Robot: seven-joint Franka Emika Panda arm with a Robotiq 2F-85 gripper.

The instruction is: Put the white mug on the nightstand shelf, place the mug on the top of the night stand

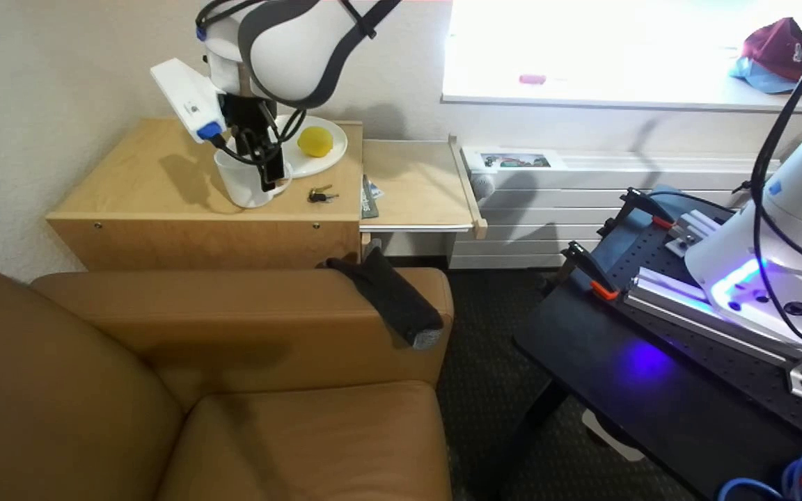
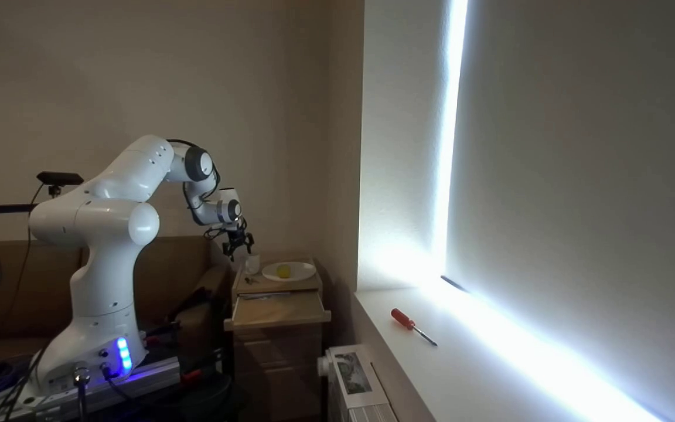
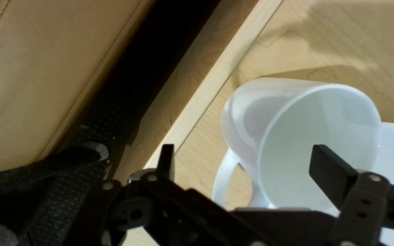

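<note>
Since the spread hand grips nothing, the step is probably approach and grasp; lower it toward the mug, so its fingers can close on it. White mug: upright on the worktop of the nightstand; glossy, cylindrical. Worktop: flat, pale grained wood. Plate: smooth, white, rounded. Lemon: yellow, ovoid. Armchair: tan leather, stitched.

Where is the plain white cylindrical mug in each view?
In an exterior view: white mug, upper left quarter.
In an exterior view: white mug, left of centre, below mid-height.
Wrist view: white mug, right of centre.
Shared landmark: the light tan wooden nightstand top beneath it.
</note>
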